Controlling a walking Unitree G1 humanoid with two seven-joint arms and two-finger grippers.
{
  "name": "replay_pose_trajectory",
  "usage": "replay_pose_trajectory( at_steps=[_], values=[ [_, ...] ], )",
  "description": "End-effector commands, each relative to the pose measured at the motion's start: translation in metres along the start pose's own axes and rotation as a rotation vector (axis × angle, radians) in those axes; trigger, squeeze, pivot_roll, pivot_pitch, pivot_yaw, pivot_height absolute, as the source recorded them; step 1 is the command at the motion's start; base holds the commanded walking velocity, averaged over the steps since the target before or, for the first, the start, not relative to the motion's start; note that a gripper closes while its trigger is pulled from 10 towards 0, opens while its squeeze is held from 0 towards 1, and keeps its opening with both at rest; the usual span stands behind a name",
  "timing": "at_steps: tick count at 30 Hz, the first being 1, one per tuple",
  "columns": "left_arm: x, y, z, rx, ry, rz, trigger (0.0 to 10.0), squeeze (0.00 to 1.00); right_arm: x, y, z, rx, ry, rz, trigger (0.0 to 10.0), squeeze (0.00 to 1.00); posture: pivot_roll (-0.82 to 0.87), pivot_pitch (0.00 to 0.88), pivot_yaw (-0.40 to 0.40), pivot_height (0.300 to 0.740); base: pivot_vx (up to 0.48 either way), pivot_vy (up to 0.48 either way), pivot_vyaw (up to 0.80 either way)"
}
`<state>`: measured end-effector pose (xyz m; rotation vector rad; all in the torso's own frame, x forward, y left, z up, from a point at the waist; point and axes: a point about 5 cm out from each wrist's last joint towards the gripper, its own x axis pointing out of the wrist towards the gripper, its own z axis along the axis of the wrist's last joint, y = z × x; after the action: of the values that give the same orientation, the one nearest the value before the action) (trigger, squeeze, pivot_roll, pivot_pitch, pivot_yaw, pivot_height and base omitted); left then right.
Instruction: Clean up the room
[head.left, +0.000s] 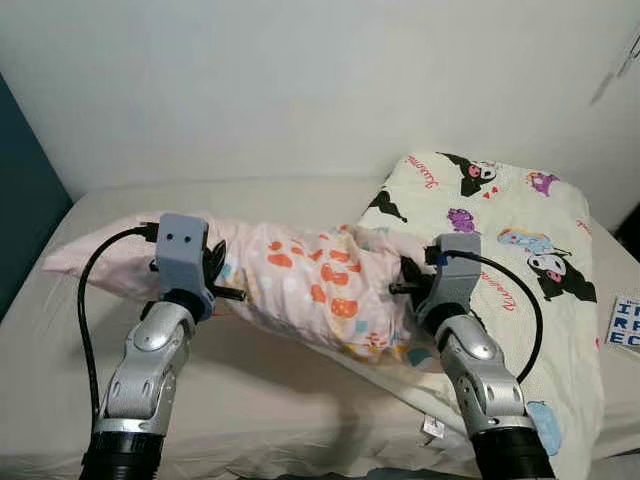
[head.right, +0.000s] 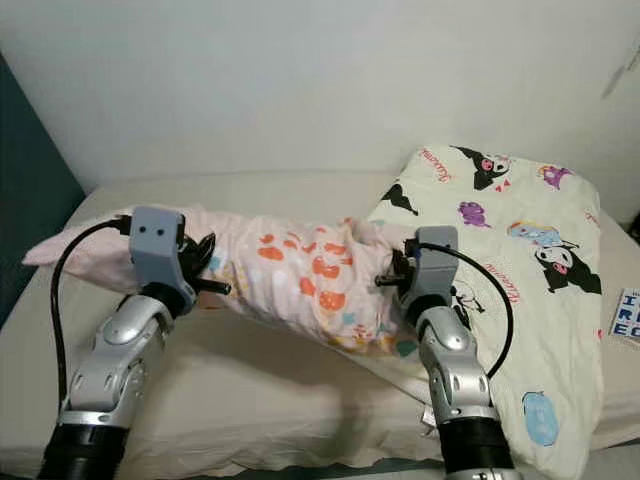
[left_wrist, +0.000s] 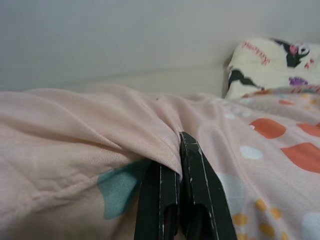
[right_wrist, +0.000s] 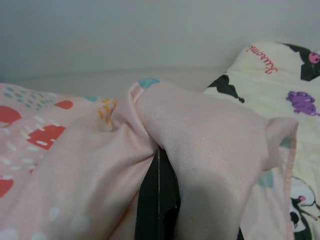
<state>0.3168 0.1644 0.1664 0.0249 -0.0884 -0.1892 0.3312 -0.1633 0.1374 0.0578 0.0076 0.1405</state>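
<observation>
A pink pillow with orange and teal prints hangs crosswise above the bed, held at both ends. My left gripper is shut on its left part; the black fingers pinch a fold of the pink cloth. My right gripper is shut on the pillow's right end, and pink fabric drapes over the closed fingers. The pillow's far left corner hangs above the mattress.
A cream blanket with black cartoon figures lies over the bed's right side, partly under the pillow. The beige mattress stretches in front. A white wall stands behind, a dark teal panel on the left. A printed box sits at the right edge.
</observation>
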Motion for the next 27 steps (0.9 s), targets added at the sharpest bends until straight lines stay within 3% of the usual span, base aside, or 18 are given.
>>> replay_pose_trajectory(
  at_steps=[1, 12, 27],
  values=[
    [-0.001, -0.010, 0.001, 0.012, 0.001, -0.036, 10.0, 0.00, 0.000, 0.011, 0.004, 0.020, -0.026, 0.055, 10.0, 0.00, -0.01, 0.111, -0.009, 0.740, 0.000, 0.000, 0.00],
    [-0.005, -0.012, -0.007, 0.059, 0.057, -0.048, 10.0, 0.00, -0.004, 0.015, -0.005, 0.033, 0.001, 0.061, 10.0, 0.00, 0.00, 0.118, -0.005, 0.740, 0.000, 0.000, 0.00],
    [-0.006, -0.015, -0.008, 0.083, 0.097, -0.079, 10.0, 0.00, -0.007, 0.016, -0.008, 0.047, 0.009, 0.057, 10.0, 0.00, 0.00, 0.128, 0.001, 0.740, 0.000, -0.470, 0.00]
  ],
)
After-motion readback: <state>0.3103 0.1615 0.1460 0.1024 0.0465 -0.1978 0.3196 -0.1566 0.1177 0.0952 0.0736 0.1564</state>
